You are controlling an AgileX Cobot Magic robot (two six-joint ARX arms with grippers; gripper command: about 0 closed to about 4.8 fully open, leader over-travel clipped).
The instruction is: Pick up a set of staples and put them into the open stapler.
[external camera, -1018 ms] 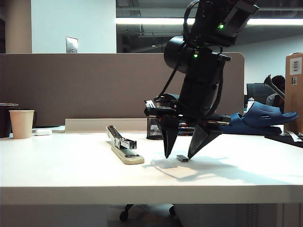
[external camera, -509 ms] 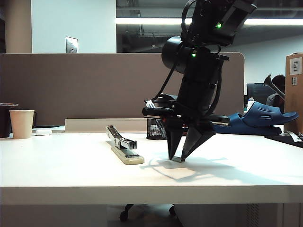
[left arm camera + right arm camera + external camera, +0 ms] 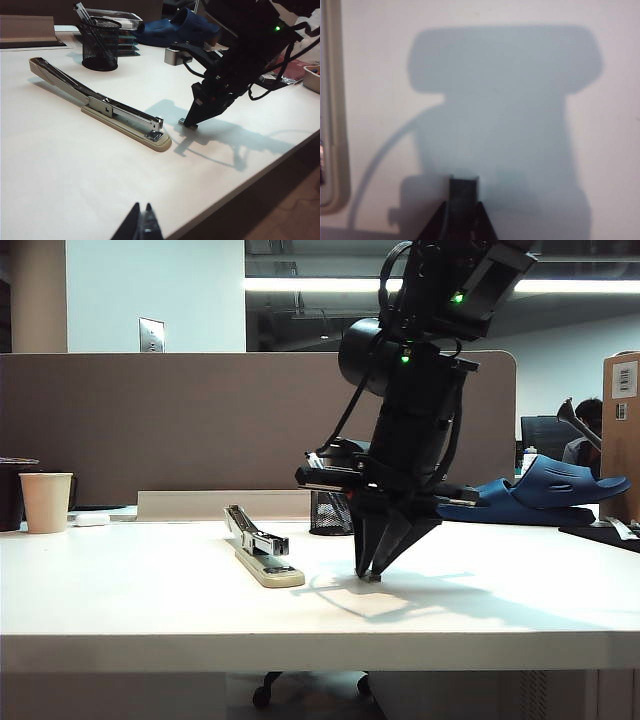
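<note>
— Where is the right gripper [image 3: 372, 575] sitting?

— I'm seeing it pointing down at the table [image 3: 150, 610], tips at the surface, just beside the front end of the stapler [image 3: 262, 550] on its right in the exterior view. Its fingers are pinching in narrowly on the set of staples [image 3: 464, 192] (a small dark block, showing between the tips in the right wrist view).

— And the staples, are they touching the table?

— I'm reading them as resting on it [image 3: 188, 123], a short gap from the stapler's cream base [image 3: 127, 122].

— The left gripper [image 3: 142, 226]?

— It's raised above the table near the table's front edge, well apart from the stapler, fingers drawn together with nothing between them. A black mesh cup [image 3: 100, 44] is standing behind the stapler.
</note>
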